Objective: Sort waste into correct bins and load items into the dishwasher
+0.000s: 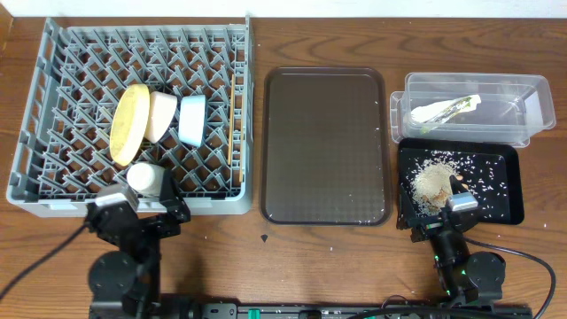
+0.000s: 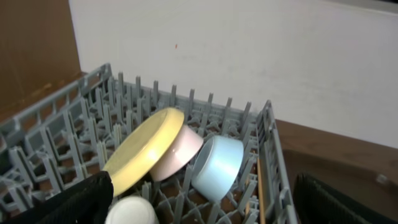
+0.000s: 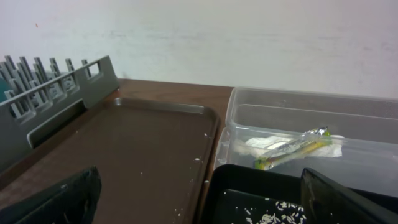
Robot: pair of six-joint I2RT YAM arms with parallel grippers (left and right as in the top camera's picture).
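The grey dish rack (image 1: 53, 115) at the left holds the yellow plate (image 1: 129, 124), white bowl (image 1: 159, 115) and light blue bowl (image 1: 191, 120) on edge. It also holds the small white cup (image 1: 144, 177) and the chopsticks (image 1: 233, 124). The clear tub (image 1: 523, 97) holds the tissue and the snack wrapper (image 1: 447, 110). The black tray (image 1: 505, 190) holds rice scraps (image 1: 434, 182). My left gripper (image 2: 202, 208) is open and empty at the rack's near edge, with the cup (image 2: 132, 211) by its left finger. My right gripper (image 3: 202, 205) is open and empty at the near edge of the black tray (image 3: 249, 180).
The dark brown serving tray (image 1: 325, 146) lies between the rack and the bins, with a few stray rice grains on it. A pale wall stands behind the table. Both arm bases sit at the table's front edge.
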